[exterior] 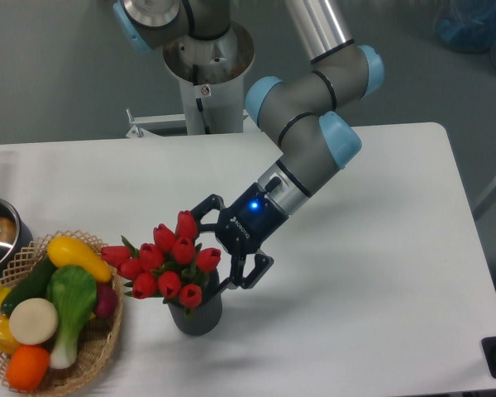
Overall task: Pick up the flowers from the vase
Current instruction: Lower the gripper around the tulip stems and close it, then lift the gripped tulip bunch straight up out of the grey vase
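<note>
Red tulip buds, bunched upright in ribbed grey vase (197, 312), at 3 o'clock from wicker basket (99, 347).
Flowers (167, 260) likely light, soft, crushable; better pinched low at stems. Gripper (213, 256) spread wide at bunch's 3 o'clock, nothing held.

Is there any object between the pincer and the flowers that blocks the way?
Nothing visible does. The open pincer is right beside the flowers, at the bunch's right edge above the vase. The basket of toy vegetables sits on the far side, to the left.
</note>
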